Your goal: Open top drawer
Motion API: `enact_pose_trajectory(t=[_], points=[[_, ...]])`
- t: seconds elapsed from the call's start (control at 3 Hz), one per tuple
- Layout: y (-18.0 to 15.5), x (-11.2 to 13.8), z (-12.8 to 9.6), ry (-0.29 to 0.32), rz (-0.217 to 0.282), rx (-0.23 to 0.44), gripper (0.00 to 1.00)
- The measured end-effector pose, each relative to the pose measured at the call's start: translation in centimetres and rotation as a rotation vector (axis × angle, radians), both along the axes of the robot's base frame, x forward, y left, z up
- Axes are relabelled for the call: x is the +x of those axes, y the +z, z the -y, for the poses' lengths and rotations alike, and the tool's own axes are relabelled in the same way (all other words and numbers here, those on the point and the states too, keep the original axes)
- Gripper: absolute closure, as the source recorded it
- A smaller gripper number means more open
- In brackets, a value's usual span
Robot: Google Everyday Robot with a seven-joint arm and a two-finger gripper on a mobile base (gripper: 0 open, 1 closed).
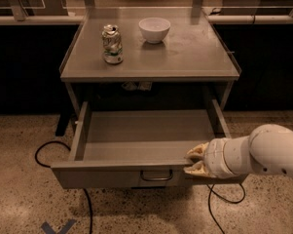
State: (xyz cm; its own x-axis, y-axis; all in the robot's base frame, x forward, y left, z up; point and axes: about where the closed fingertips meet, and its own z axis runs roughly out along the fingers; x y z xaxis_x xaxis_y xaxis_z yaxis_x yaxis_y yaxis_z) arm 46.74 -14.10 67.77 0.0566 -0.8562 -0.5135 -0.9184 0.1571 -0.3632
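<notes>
Camera view: tool (192, 161) clasps flat-fronted grey metal top drawer (107, 175).

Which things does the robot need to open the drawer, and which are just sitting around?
For the job: top drawer, pulled out; its loop handle; the gripper, at the drawer's front edge near the handle.
Just lying about: crumpled can and white bowl on the tabletop; black cable on the floor.
</notes>
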Motion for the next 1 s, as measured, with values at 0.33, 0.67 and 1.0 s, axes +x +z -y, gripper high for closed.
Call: enact_pose_trajectory(t=[0.33,0.67,1.0], points=[[0.1,-1.8,0.1,0.001,0.022,0.003,1.00],[0.1,-1.9,0.1,0.001,0.022,0.003,1.00],[0.3,-3.8,0.2,0.003,0.044,0.006,1.00]])
